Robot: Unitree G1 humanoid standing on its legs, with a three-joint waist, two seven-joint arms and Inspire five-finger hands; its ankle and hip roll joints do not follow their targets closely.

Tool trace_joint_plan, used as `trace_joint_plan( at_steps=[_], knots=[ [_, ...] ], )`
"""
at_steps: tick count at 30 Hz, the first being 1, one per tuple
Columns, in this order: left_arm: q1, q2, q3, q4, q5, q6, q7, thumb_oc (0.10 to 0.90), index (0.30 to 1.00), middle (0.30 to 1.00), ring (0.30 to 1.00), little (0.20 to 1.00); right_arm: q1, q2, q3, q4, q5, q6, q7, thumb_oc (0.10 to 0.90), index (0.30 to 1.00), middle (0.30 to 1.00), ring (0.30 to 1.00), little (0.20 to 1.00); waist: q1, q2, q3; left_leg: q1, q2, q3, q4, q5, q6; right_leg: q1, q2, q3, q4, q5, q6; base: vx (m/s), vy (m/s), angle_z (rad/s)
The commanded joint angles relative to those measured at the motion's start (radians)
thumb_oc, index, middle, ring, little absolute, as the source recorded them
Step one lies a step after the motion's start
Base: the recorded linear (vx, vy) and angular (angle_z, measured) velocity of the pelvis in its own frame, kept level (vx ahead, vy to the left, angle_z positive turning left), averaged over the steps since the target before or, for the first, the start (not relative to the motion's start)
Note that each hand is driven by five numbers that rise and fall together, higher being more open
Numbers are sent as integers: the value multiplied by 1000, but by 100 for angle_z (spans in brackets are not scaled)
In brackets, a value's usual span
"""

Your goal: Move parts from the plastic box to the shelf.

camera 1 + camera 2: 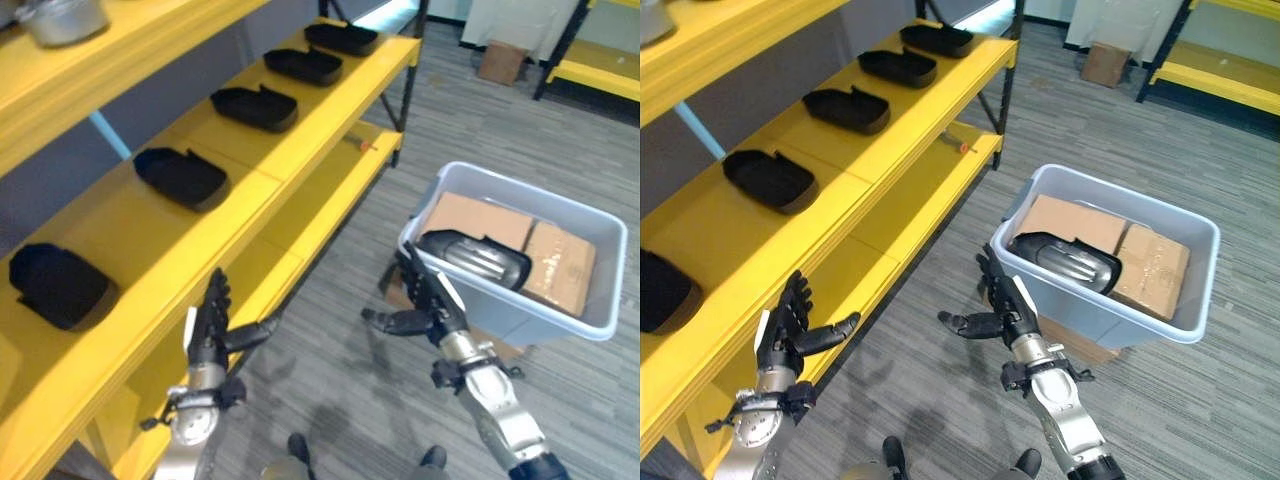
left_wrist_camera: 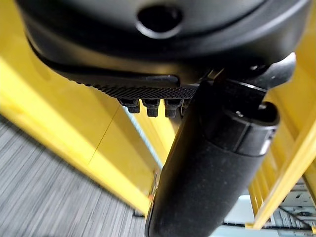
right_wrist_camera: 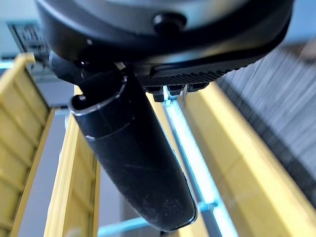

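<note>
Both hands are held up in front of the robot with straight, spread fingers, and they hold nothing. The left hand [image 1: 208, 335] is just beside the front edge of the yellow shelf [image 1: 180, 240]. The right hand [image 1: 428, 300] is just in front of the near wall of the plastic box [image 1: 520, 315], close to its corner.

One part [image 1: 475, 255] lies inside the box, just beyond the fingers of the right hand. It is a long, dark, shiny piece with a rounded shell shape and some ribs on its upper face. Its long axis runs nearly parallel to the near wall of the box, and the part rests on brown cardboard [image 1: 505, 235] that fills the bottom of the box.

The box is pale grey-blue, with smooth walls and a rolled rim, and it stands on brown cardboard on a floor of grey striped carpet [image 1: 340, 380].

Five black parts lie in a row on the shelf board, well beyond the left hand; the nearest one [image 1: 55, 285] is to the left of this hand. They look matte and are shaped like shallow trays.
</note>
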Motion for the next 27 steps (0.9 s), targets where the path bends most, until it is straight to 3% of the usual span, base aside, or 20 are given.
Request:
trace_joint_plan(
  at_steps=[1, 2, 9, 14, 16, 17, 19, 21, 23, 24, 26, 27],
  knots=[
    [-75, 52, 34, -109, 21, -85, 4, 900, 1000, 1000, 1000, 1000, -57, 42, -20, -148, 7, -102, 11, 900, 1000, 1000, 1000, 1000, -6, -35, -88, 2, -29, -21, 25, -132, 6, -87, 34, 34, 7, 43, 12, 110, -346, -31],
    [-80, 47, 28, -107, 16, -86, 5, 900, 1000, 1000, 1000, 1000, -58, 37, -22, -150, 18, -110, 5, 900, 1000, 1000, 1000, 1000, -20, -31, -89, 6, 6, -13, 23, -115, -14, -91, 69, 41, 5, 16, -6, 76, -240, -27],
    [-101, 36, 14, -96, 6, -91, 10, 900, 1000, 1000, 1000, 1000, -77, 25, -13, -150, 41, -124, -10, 900, 1000, 1000, 1000, 1000, -46, -19, -79, 4, 95, 11, 91, -77, -58, -106, 157, 89, 19, -50, -61, 72, -211, -19],
    [-105, 28, 4, -95, -4, -93, 9, 900, 1000, 1000, 1000, 1000, -80, 13, -10, -157, 54, -136, -14, 900, 1000, 1000, 1000, 1000, -42, -14, -56, -58, 168, -40, 334, 17, -85, -72, 238, 123, 5, -102, -128, 79, -208, -29],
    [-98, 25, -1, -96, -6, -91, 9, 900, 1000, 1000, 1000, 1000, -71, 7, -9, -165, 55, -135, -9, 900, 1000, 1000, 1000, 1000, -37, -12, -41, -97, 181, -85, 445, 57, -90, -48, 268, 134, -9, -117, -157, 33, -158, -33],
    [-109, 27, -6, -93, -6, -85, 18, 900, 1000, 1000, 1000, 1000, -75, 3, -7, -159, 47, -131, -16, 900, 1000, 1000, 1000, 1000, -20, -29, -26, -175, 102, -158, 484, 60, -51, -48, 260, 143, -17, -121, -171, -26, -77, -32],
    [-113, 22, -9, -91, -11, -83, 15, 900, 1000, 1000, 1000, 1000, -78, 2, -12, -152, 52, -132, -14, 900, 1000, 1000, 1000, 1000, -5, -47, -14, -263, -11, -222, 417, -5, -19, -47, 251, 166, -27, -107, -154, 1, -18, -38],
    [-103, 21, -10, -96, -10, -83, 12, 900, 1000, 1000, 1000, 1000, -73, 0, -16, -152, 58, -133, -11, 900, 1000, 1000, 1000, 1000, -8, -54, -19, -265, -6, -210, 356, -14, -13, -47, 251, 172, -32, -102, -145, 93, 16, -35],
    [-102, 20, -15, -87, 0, -85, 10, 900, 1000, 1000, 1000, 1000, -67, -3, -22, -147, 58, -139, -8, 900, 1000, 1000, 1000, 1000, 2, -42, -16, -299, 16, -193, 146, 69, -38, -30, 261, 184, -44, -101, -131, 156, 106, -30],
    [-104, 18, -17, -82, 0, -86, 10, 900, 1000, 1000, 1000, 1000, -67, -3, -20, -141, 56, -139, -8, 900, 1000, 1000, 1000, 1000, 9, -37, -13, -312, 13, -214, 76, 127, -51, -24, 267, 192, -50, -100, -130, 125, 113, -17],
    [-107, 14, -17, -79, 3, -88, 13, 900, 1000, 1000, 1000, 1000, -67, -4, -19, -136, 48, -140, -9, 900, 1000, 1000, 1000, 1000, 16, -32, -10, -323, 4, -237, 9, 166, -67, -16, 273, 198, -55, -99, -126, 144, 115, -43],
    [-116, 6, -16, -72, 5, -95, 12, 900, 1000, 1000, 1000, 1000, -76, -4, -20, -126, 35, -144, -8, 900, 1000, 1000, 1000, 1000, 26, -13, -9, -338, -3, -293, -89, 217, -103, 10, 292, 247, -71, -106, -116, 218, 176, -88]
  ],
)
